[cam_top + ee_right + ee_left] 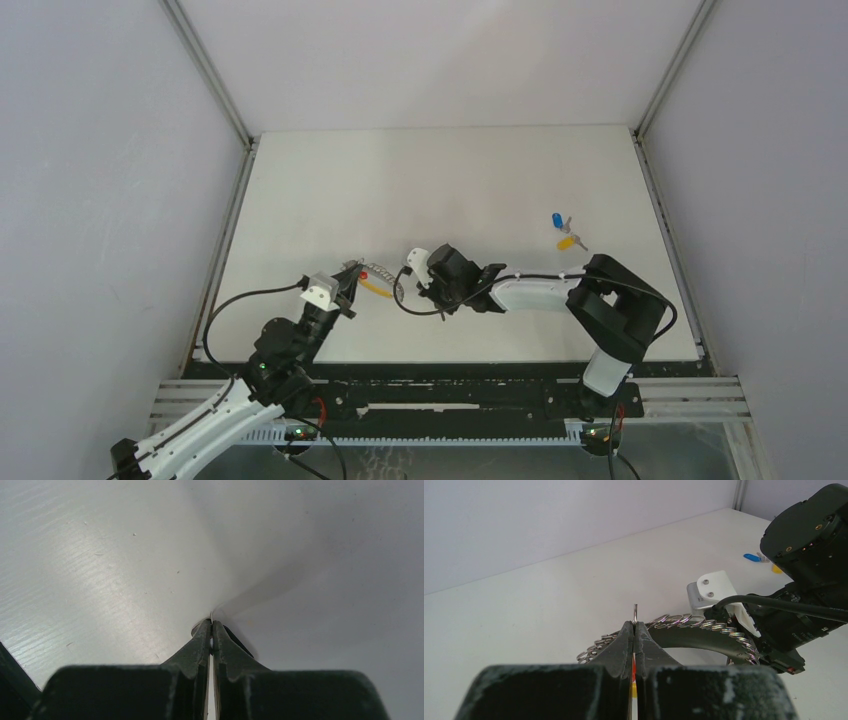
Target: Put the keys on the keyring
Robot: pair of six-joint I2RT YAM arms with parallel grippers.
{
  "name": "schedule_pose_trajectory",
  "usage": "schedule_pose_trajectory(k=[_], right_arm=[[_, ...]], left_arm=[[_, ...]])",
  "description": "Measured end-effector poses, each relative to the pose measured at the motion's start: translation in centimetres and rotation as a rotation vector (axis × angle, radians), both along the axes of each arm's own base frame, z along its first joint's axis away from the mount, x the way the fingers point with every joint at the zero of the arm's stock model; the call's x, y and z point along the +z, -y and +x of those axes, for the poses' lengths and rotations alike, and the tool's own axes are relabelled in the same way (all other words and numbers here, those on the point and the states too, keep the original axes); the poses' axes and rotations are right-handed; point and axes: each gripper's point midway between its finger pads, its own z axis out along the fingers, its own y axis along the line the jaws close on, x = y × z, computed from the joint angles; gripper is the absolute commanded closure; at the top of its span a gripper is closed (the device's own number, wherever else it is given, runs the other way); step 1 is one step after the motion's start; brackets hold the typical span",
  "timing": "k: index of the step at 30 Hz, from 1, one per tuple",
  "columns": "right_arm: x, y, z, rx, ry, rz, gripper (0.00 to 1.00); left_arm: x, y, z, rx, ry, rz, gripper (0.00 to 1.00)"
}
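Note:
The keyring (378, 272) is a grey chain of small rings with a yellow section, lying between my two grippers. In the left wrist view it arcs (704, 623) from my jaws toward the right gripper. My left gripper (348, 283) (635, 626) is shut on one of its rings, with red and yellow showing between the jaws. My right gripper (425, 293) (212, 622) is shut on a thin metal piece just above the table; I cannot tell whether it is a key or a ring. A blue key (557, 219) (751, 557) and a yellow key (566, 241) (777, 569) lie apart at the right.
The white table (450, 180) is boxed in by pale walls at the left, back and right. A black cable (405, 303) loops under the right wrist near the chain. The right arm (620, 310) stretches across the front right.

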Motion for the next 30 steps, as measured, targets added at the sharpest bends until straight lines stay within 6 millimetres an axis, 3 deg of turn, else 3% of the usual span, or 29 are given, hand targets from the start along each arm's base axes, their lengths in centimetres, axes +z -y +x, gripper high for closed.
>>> schedule_pose_trajectory(k=[6, 9, 16, 23, 30], right_arm=[[0.2, 0.4, -0.2, 0.013, -0.004, -0.014, 1.00], [1.5, 0.7, -0.3, 0.023, 0.003, 0.004, 1.00], [8.3, 1.6, -0.4, 0.062, 0.064, 0.146, 1.00], [13.4, 2.8, -1.8, 0.126, 0.104, 0.255, 1.00], [18.9, 3.3, -4.1, 0.266, 0.237, 0.364, 1.00]], left_arm=[[0.0, 0.0, 0.0, -0.001, 0.000, 0.000, 1.00], [0.0, 0.2, -0.1, -0.009, 0.001, 0.003, 1.00], [-1.4, 1.8, -0.3, -0.086, -0.025, 0.069, 1.00], [-3.2, 4.5, -1.2, -0.237, -0.043, 0.196, 1.00], [-0.8, 7.7, -2.6, -0.433, 0.027, 0.311, 1.00]])
